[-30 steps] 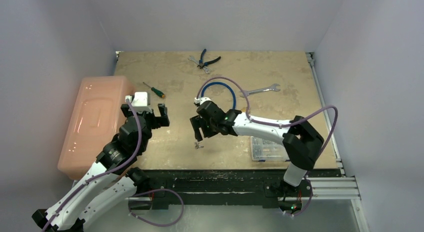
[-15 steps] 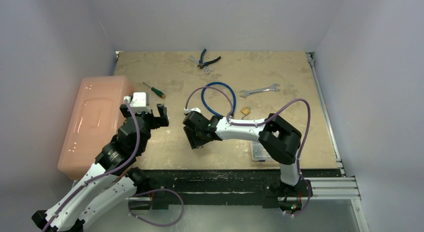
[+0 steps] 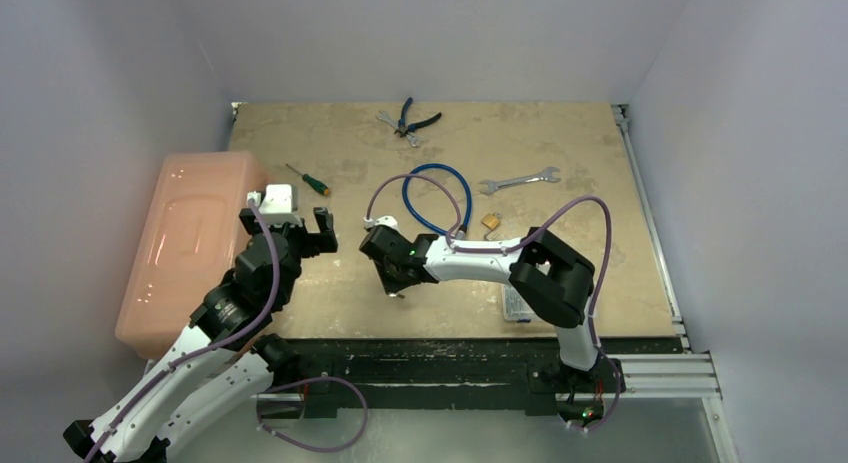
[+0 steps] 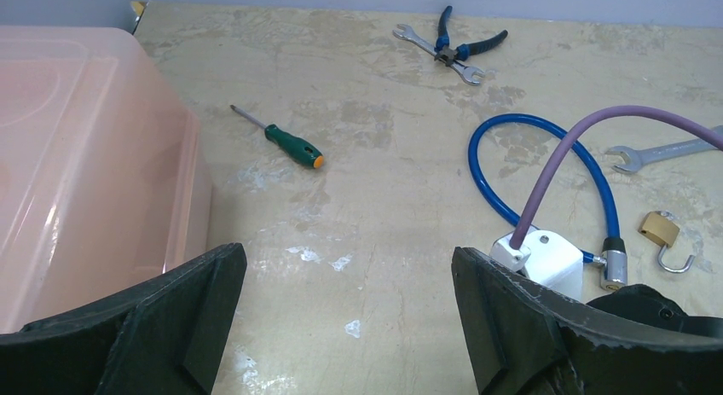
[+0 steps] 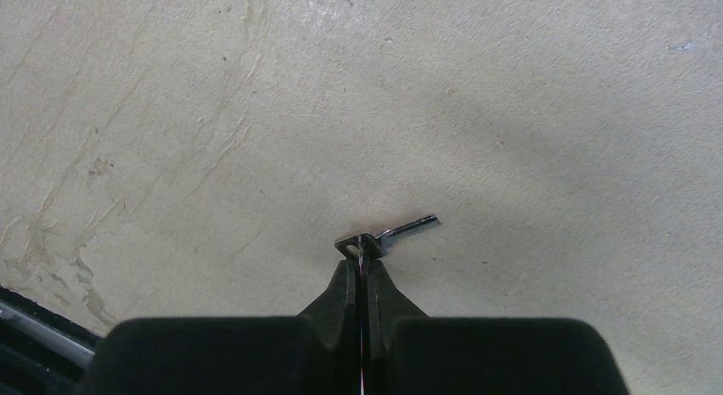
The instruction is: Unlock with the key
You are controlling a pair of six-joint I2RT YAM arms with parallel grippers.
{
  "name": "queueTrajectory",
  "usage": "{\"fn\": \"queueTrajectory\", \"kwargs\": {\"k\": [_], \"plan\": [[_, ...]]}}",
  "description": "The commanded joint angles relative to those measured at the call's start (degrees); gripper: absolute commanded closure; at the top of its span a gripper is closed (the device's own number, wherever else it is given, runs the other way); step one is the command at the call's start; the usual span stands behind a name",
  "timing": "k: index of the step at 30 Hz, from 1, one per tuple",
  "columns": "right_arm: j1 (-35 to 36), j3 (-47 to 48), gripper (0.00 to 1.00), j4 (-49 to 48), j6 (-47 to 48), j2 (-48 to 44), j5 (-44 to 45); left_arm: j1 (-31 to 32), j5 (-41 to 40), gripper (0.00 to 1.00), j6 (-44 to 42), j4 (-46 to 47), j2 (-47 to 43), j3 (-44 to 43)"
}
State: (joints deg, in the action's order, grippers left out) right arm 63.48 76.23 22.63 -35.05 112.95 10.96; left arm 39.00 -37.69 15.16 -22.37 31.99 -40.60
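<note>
The key (image 5: 401, 230), tiny and silver, lies on the tabletop with its blade pointing right. My right gripper (image 5: 360, 260) is down at the table, its jaws pressed together with the tips pinching the key's head. From the top view that gripper (image 3: 397, 286) sits at the front middle of the table and hides most of the key. The small brass padlock (image 3: 491, 221) lies apart to the right, seen also in the left wrist view as the padlock (image 4: 661, 229) with its shackle open. My left gripper (image 4: 349, 327) hangs wide open and empty above the table, left of the right arm.
A pink plastic bin (image 3: 190, 243) stands along the left edge. A blue cable lock (image 3: 437, 198), a silver wrench (image 3: 520, 180), a green screwdriver (image 3: 306, 179) and pliers (image 3: 412, 118) lie farther back. A clear box (image 3: 515, 301) of small parts sits near the front right.
My right gripper moved left and down onto the key and went from open to shut. The left arm stayed still.
</note>
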Motion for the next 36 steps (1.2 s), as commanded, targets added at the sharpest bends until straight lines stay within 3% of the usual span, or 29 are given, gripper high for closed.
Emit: {"fn": "queueTrajectory", "kwargs": {"k": [1,9,16,26,36], "plan": [[0.3,-1.9,1.00,0.3,-0.1,1.5,0.4,-0.4,0.2,0.01,-1.3,0.4,0.0,-0.3],[0.3,-6.0,1.00,-4.1,-1.3,-4.2,-2.4,-0.4,1.8,0.02,-1.1,0.9,-1.8,-0.1],[0.2,-9.2,1.00,-6.8,-1.6,-10.7,-0.5,-0.4,7.9,0.03,-0.6,2.5,-5.8,0.4],[-2.7,-14.4,1.00,-9.4,-0.5,-23.4,0.4,-0.4,24.4,0.10,-1.2,4.2,-4.7,-0.3],[-6.9,-19.9,1.00,-8.8,1.1,-40.3,-0.9,-0.4,47.2,0.23,1.2,8.9,3.0,-0.9]]}}
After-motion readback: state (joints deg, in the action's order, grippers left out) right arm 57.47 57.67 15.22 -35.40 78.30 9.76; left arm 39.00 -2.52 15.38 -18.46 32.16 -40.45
